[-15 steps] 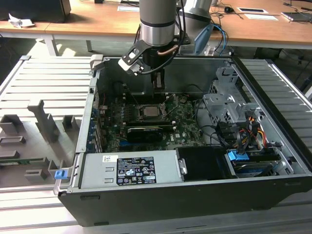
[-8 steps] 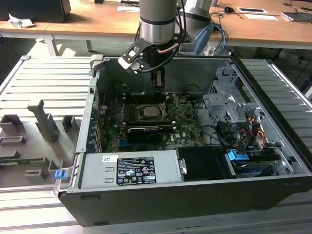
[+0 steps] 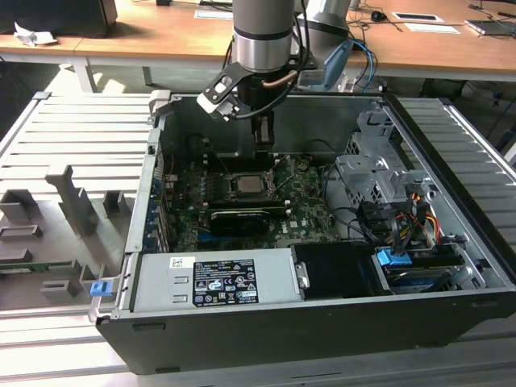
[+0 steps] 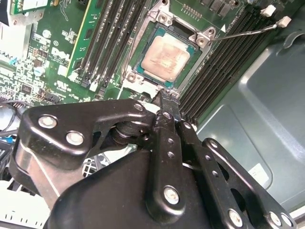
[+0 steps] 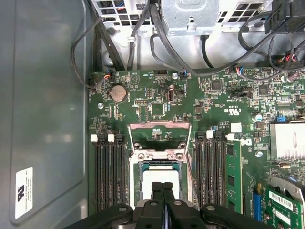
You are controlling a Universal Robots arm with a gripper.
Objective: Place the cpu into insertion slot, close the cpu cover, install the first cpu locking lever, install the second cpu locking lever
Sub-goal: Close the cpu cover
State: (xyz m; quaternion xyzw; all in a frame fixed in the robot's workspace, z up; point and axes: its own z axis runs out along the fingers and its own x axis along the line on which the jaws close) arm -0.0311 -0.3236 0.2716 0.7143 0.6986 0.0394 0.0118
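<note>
Overhead in the exterior view, the gripper (image 3: 264, 147) hangs inside the open computer case (image 3: 322, 322), just above the cpu (image 3: 247, 184) on the green board (image 3: 306, 205). Next, in the second wrist view, the cpu lies seated in the insertion slot (image 4: 203, 41), and the gripper's fingers (image 4: 165, 112) are pressed together, holding nothing. Lastly, in the first wrist view, the cpu cover (image 5: 160, 127) stands tipped up off the slot

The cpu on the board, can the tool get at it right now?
Probably yes. The tool, shut, hangs just short of the cpu, whose top lies bare. In both wrist views nothing stands between them.
</note>
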